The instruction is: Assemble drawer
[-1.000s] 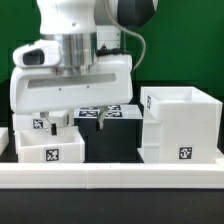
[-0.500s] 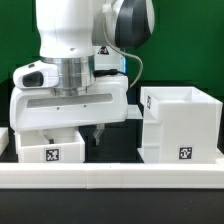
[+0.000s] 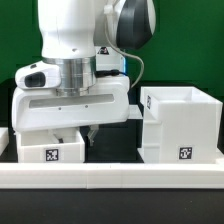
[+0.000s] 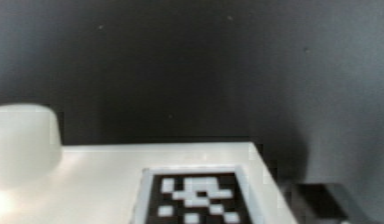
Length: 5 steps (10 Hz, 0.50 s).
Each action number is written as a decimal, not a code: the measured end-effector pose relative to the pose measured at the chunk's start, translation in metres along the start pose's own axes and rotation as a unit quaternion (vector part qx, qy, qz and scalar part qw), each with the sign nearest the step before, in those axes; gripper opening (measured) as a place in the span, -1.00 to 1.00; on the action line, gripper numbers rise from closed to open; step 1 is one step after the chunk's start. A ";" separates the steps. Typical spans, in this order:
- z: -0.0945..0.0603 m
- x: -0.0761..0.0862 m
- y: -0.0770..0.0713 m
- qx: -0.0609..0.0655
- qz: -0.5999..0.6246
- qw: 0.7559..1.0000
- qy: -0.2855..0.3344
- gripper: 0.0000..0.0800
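My arm fills much of the exterior view, white and upright, to the exterior view's left of the casing and reaching far above it. The casing is the biggest loose piece. It is a white, open-topped cube standing upright on the dark bench, with green backdrop behind it. A long white rail runs across the bench in front of the casing and on past it to both sides.

The tray sits on the bench to the exterior view's left of the casing, apart from it, with a strip of bare bench between them. It is lower than the casing and its front face is square to the camera.

My hand hangs right over the tray, on the end nearer the casing, down at the level of the tray's top edge. Its wide white body hides the back of the tray. The hand is partly open and closing.

A black-and-white tag sits low on the casing's front, and a like one on the tray's front.

In the wrist view one blurred pale finger stands at the tray's white surface, near a tag there.
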State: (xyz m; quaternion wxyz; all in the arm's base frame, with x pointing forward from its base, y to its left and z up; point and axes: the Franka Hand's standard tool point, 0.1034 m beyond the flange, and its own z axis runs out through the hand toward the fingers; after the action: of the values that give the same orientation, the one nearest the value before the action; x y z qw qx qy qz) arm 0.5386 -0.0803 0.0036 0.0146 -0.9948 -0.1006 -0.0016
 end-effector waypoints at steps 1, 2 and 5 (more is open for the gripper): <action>0.000 0.000 0.000 0.000 0.000 1.000 0.000 -0.50; 0.000 0.000 0.000 0.000 0.000 1.000 0.000 -0.87; 0.000 0.000 0.000 0.000 0.000 1.000 0.000 -0.90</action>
State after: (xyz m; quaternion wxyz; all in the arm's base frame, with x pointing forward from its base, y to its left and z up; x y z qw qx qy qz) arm 0.5387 -0.0804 0.0038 0.0145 -0.9948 -0.1007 -0.0019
